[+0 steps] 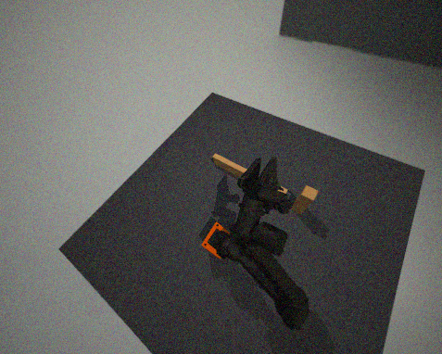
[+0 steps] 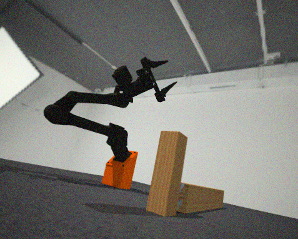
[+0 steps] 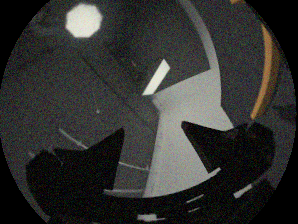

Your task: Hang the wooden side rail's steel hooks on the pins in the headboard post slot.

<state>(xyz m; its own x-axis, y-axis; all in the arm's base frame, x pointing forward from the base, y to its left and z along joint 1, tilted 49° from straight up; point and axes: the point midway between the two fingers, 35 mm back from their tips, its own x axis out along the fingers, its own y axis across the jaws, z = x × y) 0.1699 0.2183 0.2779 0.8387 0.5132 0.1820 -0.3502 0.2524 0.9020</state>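
My black two-fingered tool [image 1: 266,168] [image 2: 172,72] [image 3: 153,127]: spread, empty; reaching stage, seemingly; next required, descent to the long wooden rail [image 1: 228,165] [image 2: 202,199].

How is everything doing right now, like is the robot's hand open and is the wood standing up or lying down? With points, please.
Hand [image 1: 258,172] [image 2: 172,72] [image 3: 153,127]: open, empty, up in the air.
Headboard post [image 1: 311,193] [image 2: 167,172]: upright on the table.
Side rail [image 1: 229,165] [image 2: 203,198]: low, beside the post, not held.
Orange base [image 1: 211,249] [image 2: 119,176]: on the table, under the arm.
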